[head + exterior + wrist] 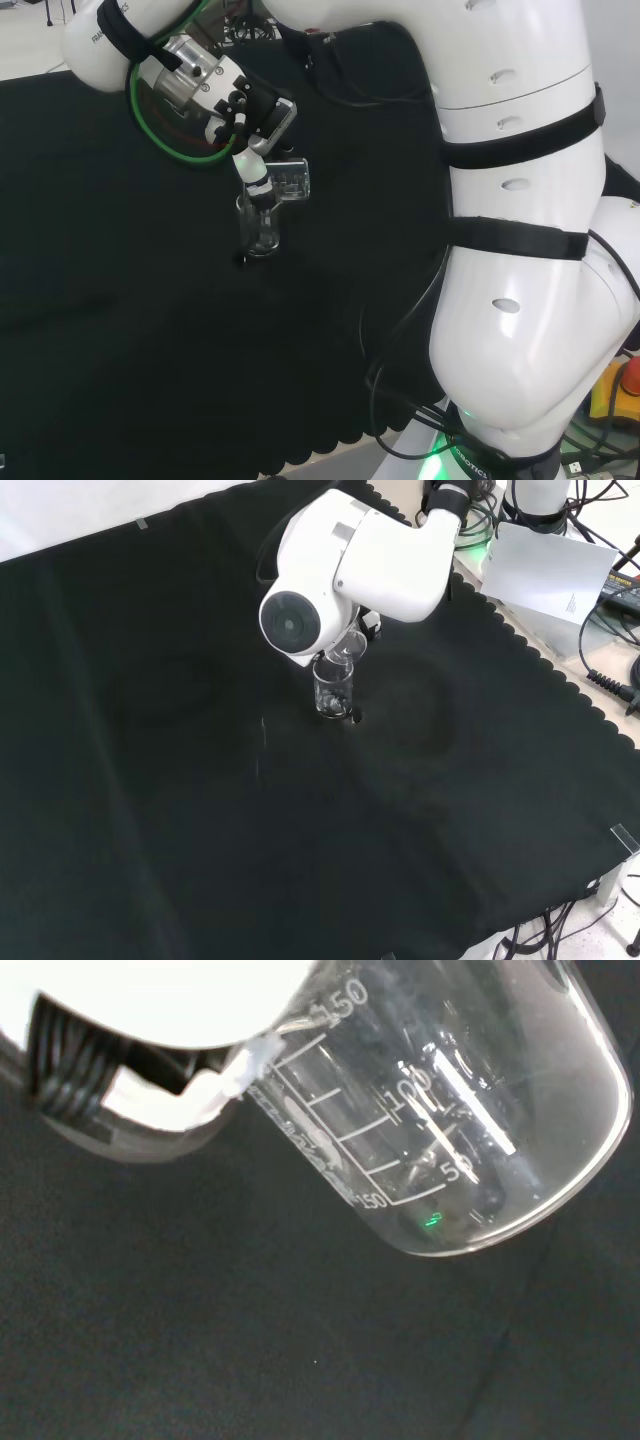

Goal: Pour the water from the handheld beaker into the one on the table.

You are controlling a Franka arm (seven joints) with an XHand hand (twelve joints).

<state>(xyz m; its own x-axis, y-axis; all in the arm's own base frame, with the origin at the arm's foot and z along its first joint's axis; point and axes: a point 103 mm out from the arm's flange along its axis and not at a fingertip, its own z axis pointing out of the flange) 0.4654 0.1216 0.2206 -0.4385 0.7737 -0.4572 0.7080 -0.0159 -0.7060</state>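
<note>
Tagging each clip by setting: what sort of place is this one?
Most likely a robotics lab bench set up for a chemistry-style pouring test. A white arm works over a black cloth, its hand tips a graduated glass beaker over another beaker, and cables trail at the bench's edge.

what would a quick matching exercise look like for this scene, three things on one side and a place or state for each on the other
Things:
1. handheld beaker
2. beaker on the table
3. hand

Places or states:
A. stands upright on the black cloth
B. tipped over on its side above the other vessel
C. fingers curled round a clear vessel

Pairs: 1-B, 2-A, 3-C
</note>
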